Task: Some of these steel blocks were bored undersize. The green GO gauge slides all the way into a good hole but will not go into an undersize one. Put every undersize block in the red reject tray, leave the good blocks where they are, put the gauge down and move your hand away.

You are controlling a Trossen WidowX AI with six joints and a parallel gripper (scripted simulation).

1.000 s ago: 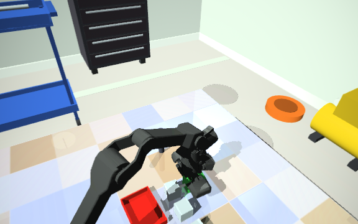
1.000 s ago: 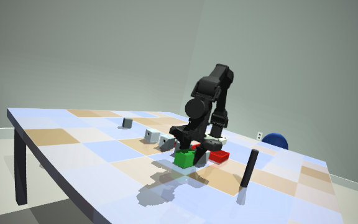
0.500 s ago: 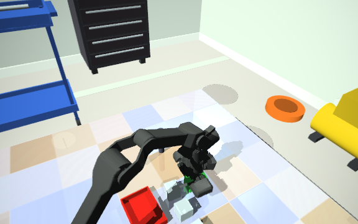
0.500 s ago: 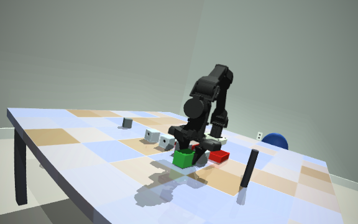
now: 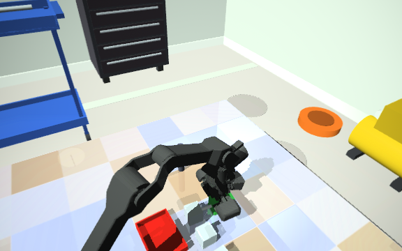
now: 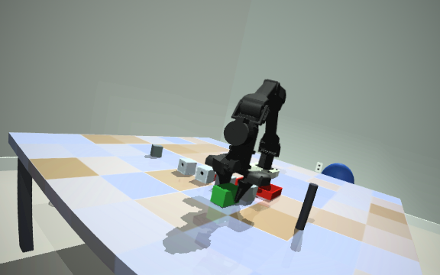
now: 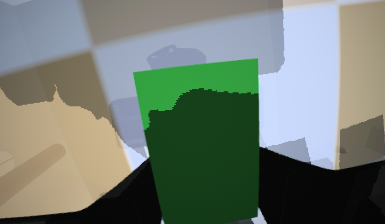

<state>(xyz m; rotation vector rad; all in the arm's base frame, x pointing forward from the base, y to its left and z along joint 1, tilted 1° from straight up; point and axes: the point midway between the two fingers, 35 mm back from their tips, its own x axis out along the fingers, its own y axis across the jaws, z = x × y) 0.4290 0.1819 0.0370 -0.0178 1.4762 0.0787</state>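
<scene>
Patchwork tabletop (image 5: 278,226) (image 6: 71,191) hosts a gauging check on steel blocks.
A black gripper (image 5: 222,206) (image 6: 231,191) (image 7: 198,150) clamps the green GO gauge (image 5: 211,206) (image 6: 221,195) (image 7: 203,140) near the block row; pale blocks (image 5: 206,234) (image 6: 186,166) stand beside the red reject tray (image 5: 157,228) (image 6: 271,192). No block shows in the tray's visible part; sorting, setting down the gauge and withdrawing apparently remain.

Walls pale, grey-green in exterior view, brighter mint in top view; white skirting (image 5: 274,77) at base. Flr beige w/ pale stripe (image 5: 173,85). Blk drawer cabinet (image 5: 131,38), silver handles, nr wall. Blue 2-tier cart (image 5: 33,130) to L of cabinet. Orange ring (image 5: 306,122) on flr beside yellow machine (image 5: 382,150) w/ dark feet. Table (image 5: 37,178) (image 6: 67,195) top chequered blue, tan & cream, glossy; dark leg (image 6: 25,206). Wall outlet (image 6: 318,166) nr blue ball-like obj (image 6: 338,173).
</scene>
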